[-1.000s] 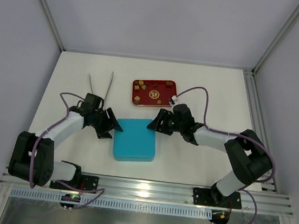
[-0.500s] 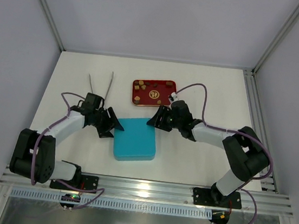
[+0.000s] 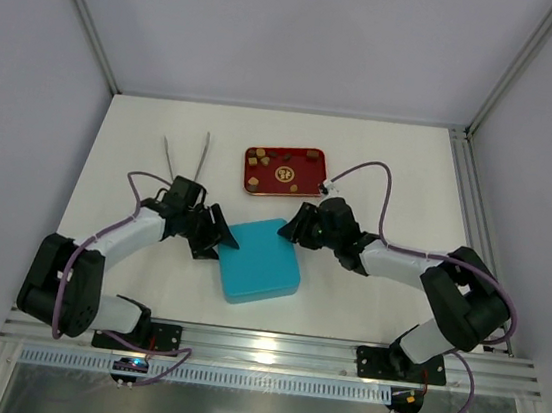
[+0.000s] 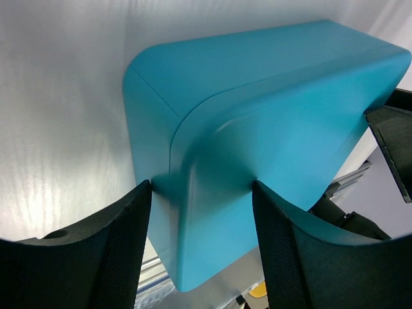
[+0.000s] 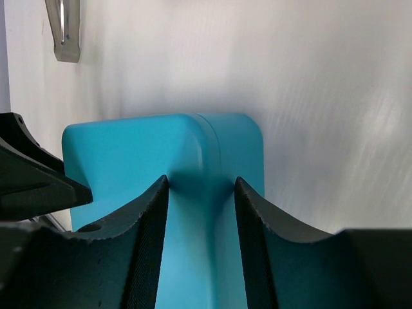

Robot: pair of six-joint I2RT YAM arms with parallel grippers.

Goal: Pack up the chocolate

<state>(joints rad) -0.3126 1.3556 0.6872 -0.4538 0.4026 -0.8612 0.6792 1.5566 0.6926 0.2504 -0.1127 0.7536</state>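
Gripping a teal rounded plastic box (image 3: 259, 260), my left fingers (image 4: 116, 257) and right fingers (image 5: 141, 244) pinch neighbouring corners. Tiny chocolate pieces (image 3: 253, 161) sit in the red tray (image 3: 305, 175) beyond; next, probably, pulling the box open.

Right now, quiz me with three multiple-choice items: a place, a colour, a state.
1. Where do the tongs lie? A. left of the red tray B. on the box C. right of the tray
2. What colour is the box? A. red B. teal C. white
3. How do the fingers of the left gripper stand? A. spread in the air B. inside the tray C. pressed on a box corner
1 A: top view shows them beside the tray's left end. 2 B: teal in all views. 3 C: left wrist view shows both fingers against the corner.
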